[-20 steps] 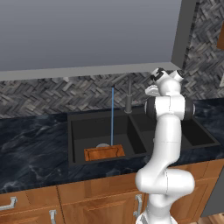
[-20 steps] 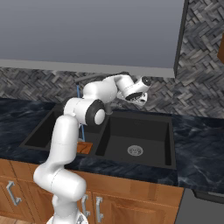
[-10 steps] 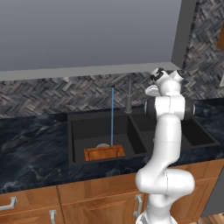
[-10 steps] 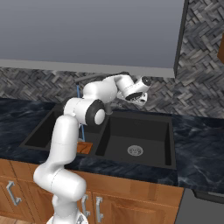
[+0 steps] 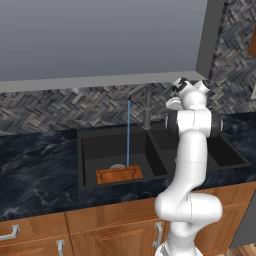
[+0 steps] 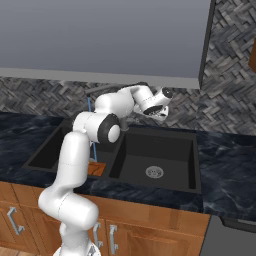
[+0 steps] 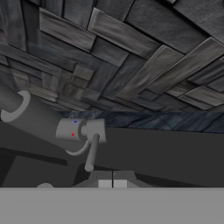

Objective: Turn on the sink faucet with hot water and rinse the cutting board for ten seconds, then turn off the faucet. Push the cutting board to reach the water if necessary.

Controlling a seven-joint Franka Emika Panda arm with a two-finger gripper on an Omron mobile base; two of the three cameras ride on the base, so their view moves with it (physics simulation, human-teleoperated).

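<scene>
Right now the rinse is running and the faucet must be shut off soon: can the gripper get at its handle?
Probably yes: in the hand view the gripper sits just short of the faucet handle lever, nothing between them.

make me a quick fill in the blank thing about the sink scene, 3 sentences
1. The thin light-blue water stream falls into the ____ basin of the matte black double-basin sink, seen from the left base view.
2. The small orange-brown wooden cutting board lies flat on the basin ____.
3. The slim dark grey metal faucet stands at the sink's ____ edge, by the backsplash.

Missing words: left; floor; back
</scene>
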